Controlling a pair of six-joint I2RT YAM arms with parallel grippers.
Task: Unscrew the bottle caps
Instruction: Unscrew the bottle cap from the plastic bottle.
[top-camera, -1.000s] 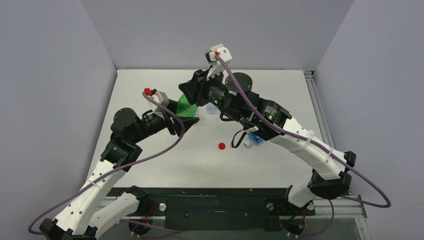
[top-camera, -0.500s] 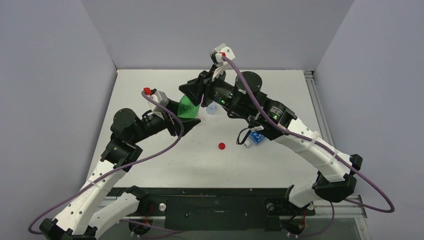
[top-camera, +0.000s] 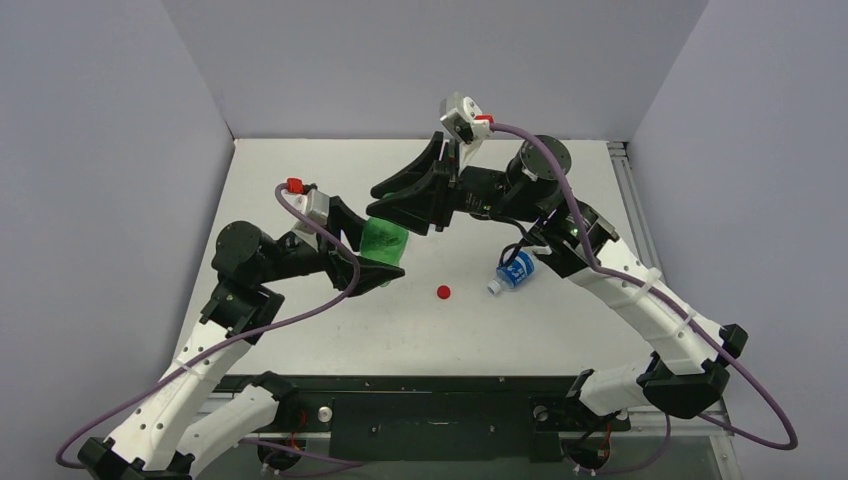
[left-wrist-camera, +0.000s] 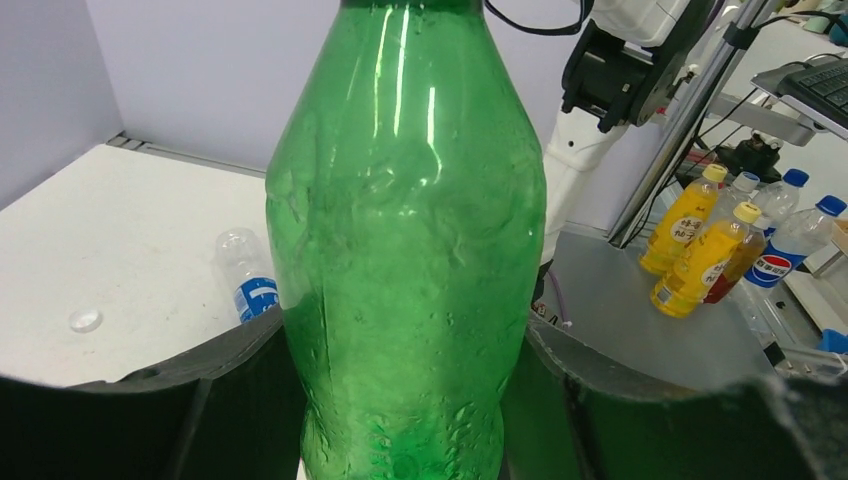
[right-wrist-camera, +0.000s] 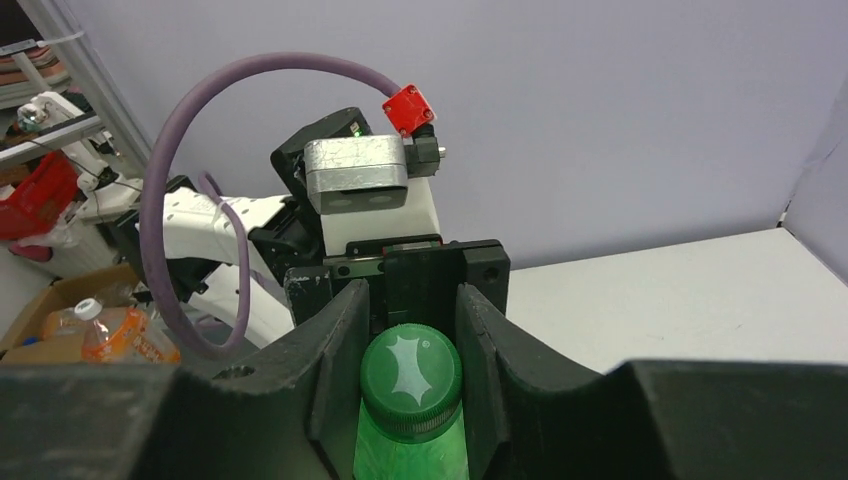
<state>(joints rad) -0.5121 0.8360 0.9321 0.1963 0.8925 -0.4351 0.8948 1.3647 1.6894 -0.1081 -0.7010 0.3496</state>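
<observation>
The green bottle (top-camera: 382, 243) is held above the table in my left gripper (top-camera: 372, 250). Its body fills the left wrist view (left-wrist-camera: 405, 250) between the jaws of that gripper (left-wrist-camera: 410, 400). My right gripper (top-camera: 388, 208) reaches in from the right, and its jaws stand on either side of the green cap (right-wrist-camera: 411, 372), touching it. The right gripper (right-wrist-camera: 411, 320) is shut on that cap. A loose red cap (top-camera: 443, 292) lies on the table. The blue-label bottle (top-camera: 513, 272) lies on its side and also shows in the left wrist view (left-wrist-camera: 245, 285). A small pale cap (left-wrist-camera: 85, 320) lies near it.
The white table (top-camera: 560, 330) is walled at the back and on both sides. The right arm's forearm passes over the blue-label bottle. Off the table, beyond its right side, stand several yellow and blue-capped bottles (left-wrist-camera: 700, 250).
The right wrist has rolled and drawn back to the right while staying at the bottle's top. The left gripper has moved the green bottle slightly toward the front. The blue-label bottle is now more exposed.
</observation>
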